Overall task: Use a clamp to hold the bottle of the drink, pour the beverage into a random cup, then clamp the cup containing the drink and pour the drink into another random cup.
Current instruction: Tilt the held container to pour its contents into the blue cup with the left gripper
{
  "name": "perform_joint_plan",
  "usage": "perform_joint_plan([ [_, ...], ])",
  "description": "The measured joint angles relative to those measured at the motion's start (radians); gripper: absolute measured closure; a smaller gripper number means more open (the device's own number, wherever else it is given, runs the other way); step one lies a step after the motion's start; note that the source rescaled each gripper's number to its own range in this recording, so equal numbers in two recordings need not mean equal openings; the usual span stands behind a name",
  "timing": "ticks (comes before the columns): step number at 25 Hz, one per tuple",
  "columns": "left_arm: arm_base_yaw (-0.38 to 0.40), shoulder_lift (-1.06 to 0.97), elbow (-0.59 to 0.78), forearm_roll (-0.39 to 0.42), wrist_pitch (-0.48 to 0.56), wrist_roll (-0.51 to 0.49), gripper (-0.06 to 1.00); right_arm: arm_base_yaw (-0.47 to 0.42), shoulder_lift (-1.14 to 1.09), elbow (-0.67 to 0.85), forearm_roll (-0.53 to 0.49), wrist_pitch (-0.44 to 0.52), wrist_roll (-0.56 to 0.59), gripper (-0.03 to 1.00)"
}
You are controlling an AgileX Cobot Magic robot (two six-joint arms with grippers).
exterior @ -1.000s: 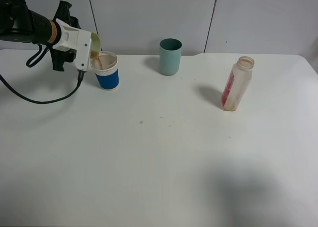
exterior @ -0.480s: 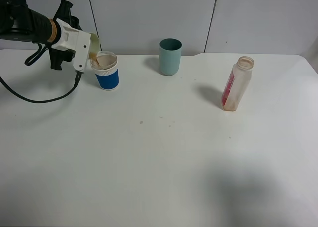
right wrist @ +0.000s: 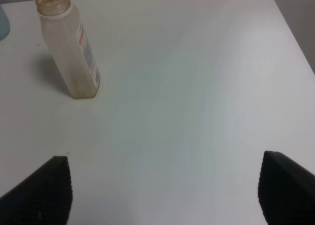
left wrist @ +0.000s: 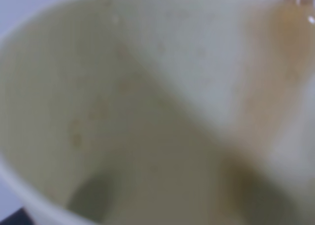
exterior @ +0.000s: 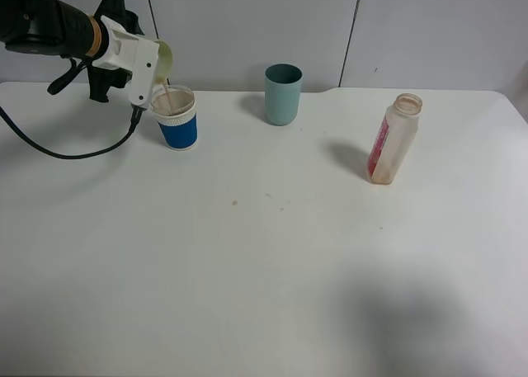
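White table [exterior: 264,270], near part bare apart from a few small specks around the middle. Right gripper [right wrist: 162,195] seen only in its own wrist view: two black fingertips [right wrist: 39,195] spread wide apart, nothing between them, hanging over the table short of the bottle [exterior: 393,142]. Bottle stands upright on the right side of the table, capless, pink-red label down one side, only a thin brownish residue at its base; well apart from every cup.

Further back, left side: blue-and-white cup [exterior: 176,117] upright on the table, reddish-brown beverage [exterior: 171,105] inside it. Directly above its rim, the left gripper [exterior: 151,72], white block body with orange ring on a black arm, clamps the pale yellow-green tumbler [exterior: 163,62], tipped steeply with its mouth down toward the blue-and-white cup. Thin stream of beverage runs from tumbler lip into that cup. Left wrist view is filled by the tumbler's blurred inside wall, brownish film on one side; fingers not visible there. Black cable [exterior: 58,150] loops over the table below the arm.

Farthest back, centre: teal tumbler [exterior: 283,94] upright near the wall, well apart from the others.
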Motion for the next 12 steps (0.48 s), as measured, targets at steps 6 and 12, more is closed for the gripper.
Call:
perform_joint_plan([
  [6,-0.001,0.0,0.0,0.022,0.015,0.043,0.94,0.0,0.0,0.0,0.0,0.0,0.0,0.37],
  [12,-0.001,0.0,0.0,0.049,0.028,0.077,0.94,0.0,0.0,0.0,0.0,0.0,0.0,0.37],
])
